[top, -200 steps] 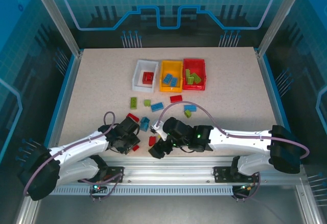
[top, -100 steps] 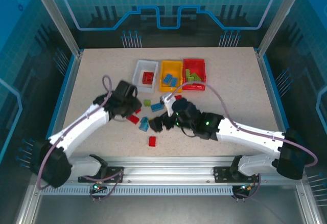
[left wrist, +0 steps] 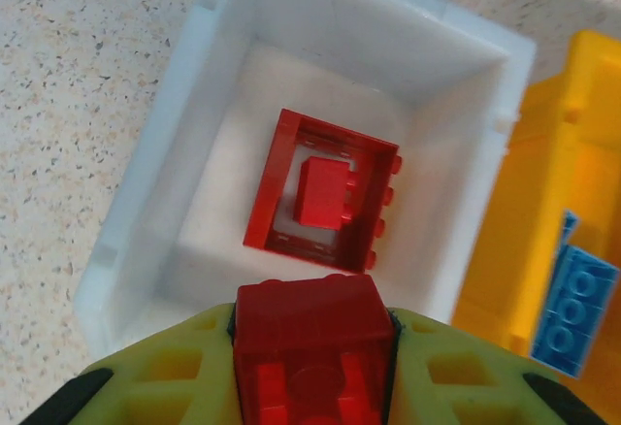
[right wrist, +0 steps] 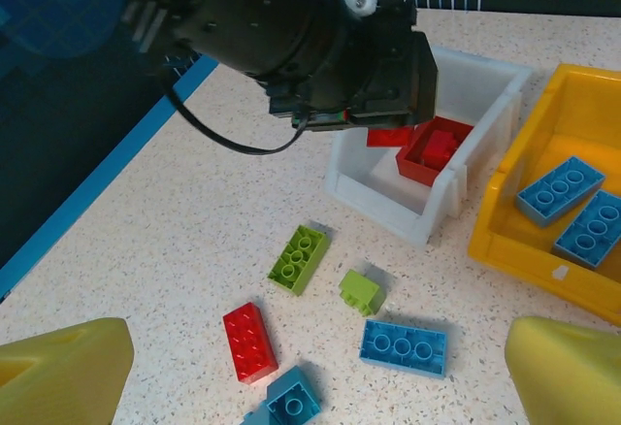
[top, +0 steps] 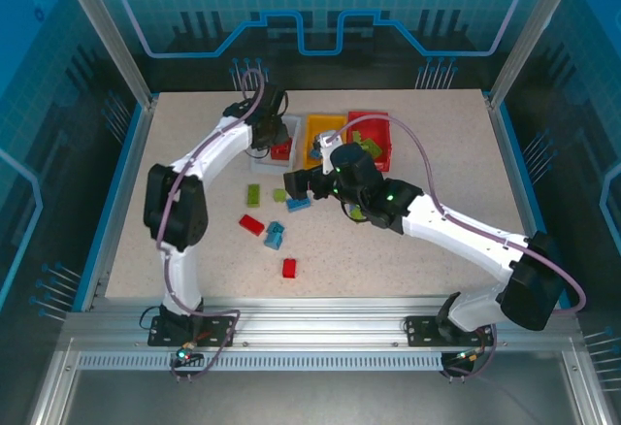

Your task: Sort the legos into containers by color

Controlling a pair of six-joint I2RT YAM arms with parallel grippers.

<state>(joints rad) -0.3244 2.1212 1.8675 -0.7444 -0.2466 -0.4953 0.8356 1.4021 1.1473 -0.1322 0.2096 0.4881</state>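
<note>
The left gripper (left wrist: 310, 372) pinches a red brick (left wrist: 310, 333) over the white bin's (left wrist: 146, 182) inside, low centre of its wrist view, so released here it should drop into the bin, while the right gripper (right wrist: 315, 376) gapes empty.

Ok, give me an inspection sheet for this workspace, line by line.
Surface: speckled beige tabletop, loose bricks near its middle.
Job's things: white bin holds a red frame with a small red brick inside; yellow bin holds blue bricks; red bin holds green bricks.
Clutter: nothing seen.
Grippers: left gripper shut on a red brick above the white bin; right gripper open, empty.
Cables: purple cable looped along each arm.
Surroundings: blue-lit panels, aluminium posts.
</note>
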